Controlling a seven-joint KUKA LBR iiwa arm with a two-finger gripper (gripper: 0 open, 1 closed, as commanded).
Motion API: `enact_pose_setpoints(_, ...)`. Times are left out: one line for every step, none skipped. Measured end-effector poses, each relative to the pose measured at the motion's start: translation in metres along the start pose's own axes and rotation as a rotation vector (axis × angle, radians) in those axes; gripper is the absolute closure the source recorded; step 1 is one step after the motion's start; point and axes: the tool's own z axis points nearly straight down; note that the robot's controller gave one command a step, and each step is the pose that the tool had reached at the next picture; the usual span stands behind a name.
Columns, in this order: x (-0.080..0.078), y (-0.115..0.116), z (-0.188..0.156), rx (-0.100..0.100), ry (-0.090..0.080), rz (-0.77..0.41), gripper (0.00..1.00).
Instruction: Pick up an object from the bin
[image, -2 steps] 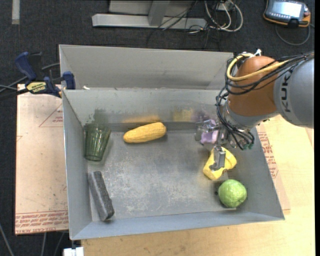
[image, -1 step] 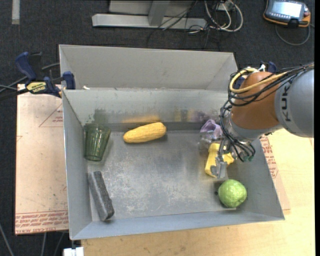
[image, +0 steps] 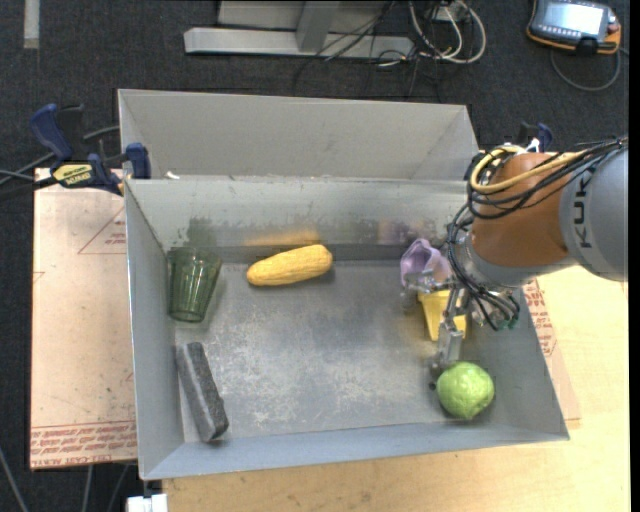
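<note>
We are at the approach: our gripper (image: 447, 352) hangs just above the green apple (image: 466, 390), near-right corner of the bin (image: 330, 365) — released or clenched, we cannot tell. Next, probably, a short descent.

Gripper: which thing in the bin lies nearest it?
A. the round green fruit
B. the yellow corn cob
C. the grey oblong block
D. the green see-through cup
A: the gripper stands right beside the round green fruit, in the lower right corner of the grey metal bin.
</note>
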Motion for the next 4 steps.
enact_pose_setpoints(-0.017, -0.025, 0.001, 0.006, -0.009, -0.295, 0.0)
enact_pose_setpoints(-0.047, -0.037, 0.009, 0.0, -0.003, -0.358, 0.0)
enact_pose_setpoints(-0.041, -0.04, -0.034, -0.001, -0.002, -0.355, 0.0)
enact_pose_setpoints(0.002, -0.031, 0.01, 0.002, -0.01, -0.37, 1.0)
